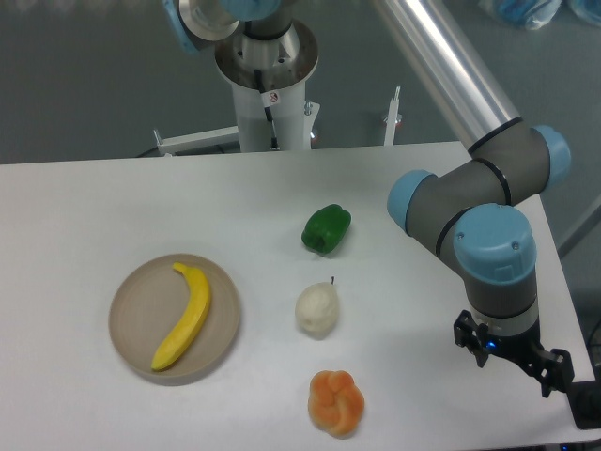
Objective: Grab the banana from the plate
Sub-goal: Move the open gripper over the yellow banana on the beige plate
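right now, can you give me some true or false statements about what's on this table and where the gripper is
1. The banana lies on the plate. True.
2. The gripper is closed around the banana. False: it is far off, near the table's right edge; its fingers are spread open.
3. The green pepper sits on the plate. False: it rests on the bare table.
4. The pear lies between the green pepper and the orange object. True.
5. The pear touches the plate. False: a gap of table separates them.
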Tool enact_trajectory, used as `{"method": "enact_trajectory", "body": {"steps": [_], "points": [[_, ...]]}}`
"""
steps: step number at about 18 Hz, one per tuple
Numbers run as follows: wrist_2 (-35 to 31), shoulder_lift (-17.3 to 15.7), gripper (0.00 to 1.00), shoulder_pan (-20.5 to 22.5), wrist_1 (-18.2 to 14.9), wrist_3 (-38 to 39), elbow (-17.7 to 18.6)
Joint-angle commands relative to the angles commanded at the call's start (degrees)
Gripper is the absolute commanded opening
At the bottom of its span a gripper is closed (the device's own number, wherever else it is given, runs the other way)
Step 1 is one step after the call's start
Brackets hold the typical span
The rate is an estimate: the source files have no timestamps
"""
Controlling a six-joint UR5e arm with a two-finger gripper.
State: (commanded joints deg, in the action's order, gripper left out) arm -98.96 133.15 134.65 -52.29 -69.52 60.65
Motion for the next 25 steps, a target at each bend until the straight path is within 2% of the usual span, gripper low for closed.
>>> {"method": "enact_trajectory", "body": {"steps": [8,10,11,12,14,15,16,20,22,24,25], "points": [[0.6,-0.6,1.00,-1.1,0.0,2.1,1.1],[0.7,-1.6,1.00,-2.5,0.0,3.4,1.4],[0.8,-3.3,1.00,-3.1,-0.2,6.0,2.4],[0.7,-4.8,1.00,-3.5,-0.3,8.0,3.9],[0.7,-9.6,1.00,-4.7,-0.7,9.8,9.8],[1.0,-12.4,1.00,-5.6,-0.9,12.9,13.4],[1.3,-14.1,1.00,-6.1,-0.9,15.5,15.5],[2.4,-19.3,1.00,-9.4,-3.5,26.5,21.1],[3.1,-21.5,1.00,-11.5,-6.0,30.1,24.2],[9.7,-23.9,1.00,-12.4,-8.3,33.4,27.8],[12.3,-25.2,1.00,-12.6,-8.3,34.4,29.3]]}}
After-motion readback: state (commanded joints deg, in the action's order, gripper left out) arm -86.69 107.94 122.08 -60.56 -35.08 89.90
